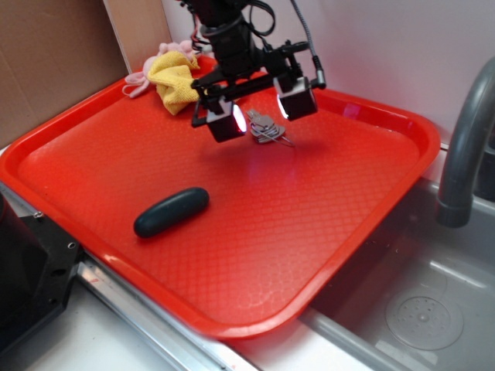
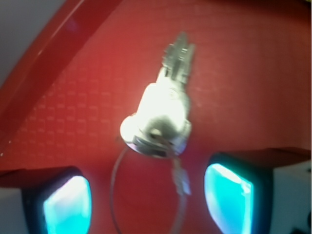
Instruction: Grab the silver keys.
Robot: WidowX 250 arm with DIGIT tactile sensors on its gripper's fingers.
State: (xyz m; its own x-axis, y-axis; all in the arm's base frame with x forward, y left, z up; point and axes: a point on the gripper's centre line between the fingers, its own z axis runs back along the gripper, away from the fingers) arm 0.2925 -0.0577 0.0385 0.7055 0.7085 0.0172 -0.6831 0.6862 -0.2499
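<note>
The silver keys lie flat on the red tray toward its far side, a dull grey bunch on a thin wire ring. My gripper hangs just above them, open, one finger on each side. In the wrist view the keys fill the middle of the picture, and their wire ring loops down between my two glowing fingertips. My gripper holds nothing; wide red tray floor shows between the pads.
A dark teal capsule-shaped object lies on the tray's near left. A yellow cloth and a pink soft thing sit at the tray's far left corner. A sink basin and grey faucet stand to the right.
</note>
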